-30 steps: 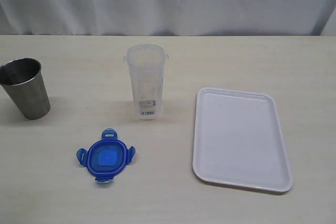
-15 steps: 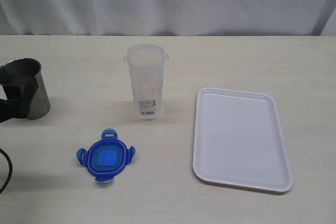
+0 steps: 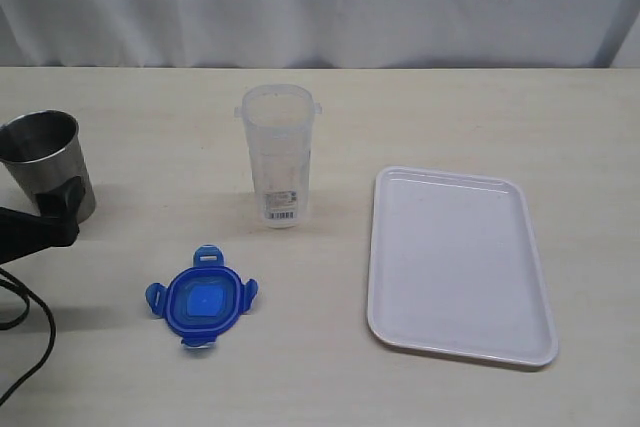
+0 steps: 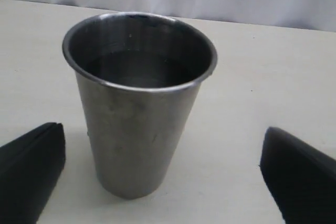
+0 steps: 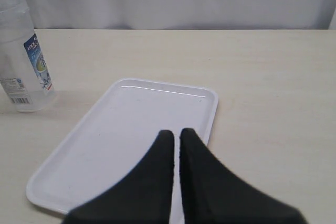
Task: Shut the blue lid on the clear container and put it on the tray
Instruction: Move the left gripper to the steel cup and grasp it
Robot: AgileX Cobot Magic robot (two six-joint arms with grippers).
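LID OFF, CONTAINER OPEN: The small blue plastic lid (image 3: 203, 297), rounded-octagonal with its four snap flaps splayed out, lies flat on the pale wood-grain worktop (image 3: 130, 377). It is well apart from the tall clear plastic container (image 3: 279, 155), which stands upright and open-topped behind it with a white barcode sticker low on its wall. The flat white rectangular plastic tray (image 3: 455, 262) lies to the right of the container, near it but not touching.

My right end effector (image 5: 176, 135) points across the tray, its two black fingers pressed together with nothing between them. My left end effector (image 4: 161, 132) is at the far left of the worktop, spread wide and holding nothing. The dull tapered steel cup (image 3: 45, 162) stands upright ahead of the gap between its fingers and touches neither. A black cable (image 3: 35, 337) curls over the worktop below that arm, and a white curtain (image 3: 320, 7) hangs behind.
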